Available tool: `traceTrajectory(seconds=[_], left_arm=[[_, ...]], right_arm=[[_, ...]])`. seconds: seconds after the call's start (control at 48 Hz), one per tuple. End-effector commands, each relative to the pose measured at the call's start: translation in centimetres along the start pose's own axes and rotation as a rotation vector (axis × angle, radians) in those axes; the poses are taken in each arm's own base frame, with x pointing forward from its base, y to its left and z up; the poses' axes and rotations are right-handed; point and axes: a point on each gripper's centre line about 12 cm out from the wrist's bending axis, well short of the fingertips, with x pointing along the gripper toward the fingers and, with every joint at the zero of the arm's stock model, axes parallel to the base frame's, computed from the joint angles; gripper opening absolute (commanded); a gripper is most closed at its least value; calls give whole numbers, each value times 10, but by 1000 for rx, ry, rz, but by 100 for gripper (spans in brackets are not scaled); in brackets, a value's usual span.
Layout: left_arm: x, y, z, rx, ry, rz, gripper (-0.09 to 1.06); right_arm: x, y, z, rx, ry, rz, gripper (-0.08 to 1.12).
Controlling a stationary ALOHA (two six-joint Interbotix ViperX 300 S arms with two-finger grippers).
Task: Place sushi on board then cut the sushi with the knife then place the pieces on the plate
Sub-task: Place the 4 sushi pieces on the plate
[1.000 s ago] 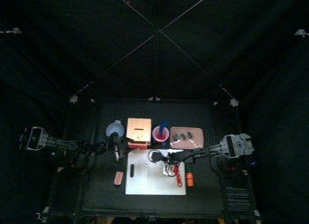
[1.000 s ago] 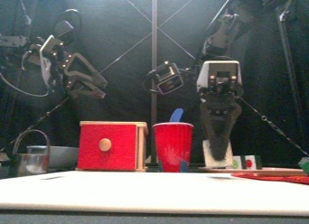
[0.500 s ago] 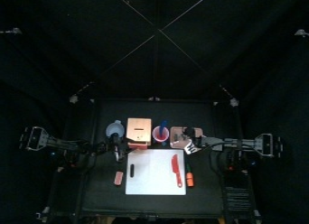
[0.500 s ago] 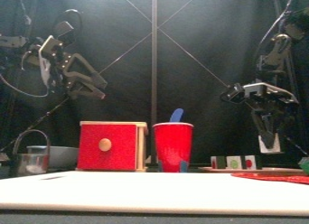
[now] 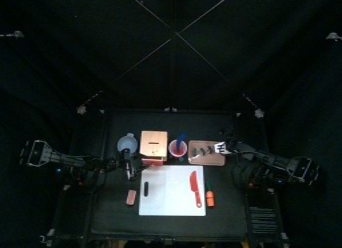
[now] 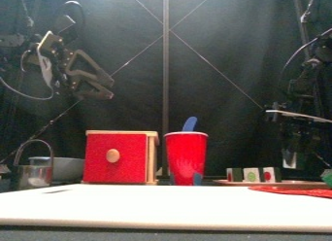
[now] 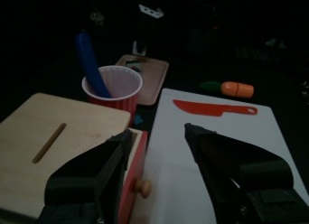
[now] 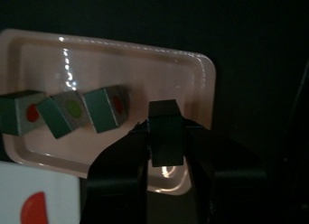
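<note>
Sushi pieces (image 8: 72,110) in a row along the pink tray (image 8: 157,70); right pincer (image 8: 165,130) tight on another block (image 8: 165,148).

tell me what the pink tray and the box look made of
Pink tray: probably smooth moulded plastic, since bright light streaks glint off its glossy surface. Box: the pale, matt tan top suggests bare wood. Its red drawer front looks painted, with a pale round knob, likely wood too.

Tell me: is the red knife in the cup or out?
Out: the red knife lies flat on the white board; only the blue knife stands in the red cup.
</note>
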Motion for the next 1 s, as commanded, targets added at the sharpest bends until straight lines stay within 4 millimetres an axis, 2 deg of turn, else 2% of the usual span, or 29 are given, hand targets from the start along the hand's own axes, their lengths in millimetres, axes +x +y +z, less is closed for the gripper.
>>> traceTrajectory(seconds=[0.021,0.229,0.5,0.646,0.812,0.938,1.0], left_arm=[[-2,-2,12,10,-45,-16,86],[-5,-2,11,12,-48,-18,86],[-6,-5,10,32,-47,-37,86],[-5,-5,12,32,-55,-39,86],[-3,-6,17,28,-65,-38,86],[-3,-6,17,25,-67,-37,86],[-2,-6,17,25,-65,-36,86]], right_arm=[[7,-1,-3,15,22,-7,52],[23,5,-12,-1,61,-3,56],[21,10,-13,-35,64,-3,89],[3,13,-4,-52,-3,39,92],[-34,21,9,-93,-117,126,92],[-60,46,-8,-265,-148,263,92],[-71,68,-21,-350,-137,356,92]])
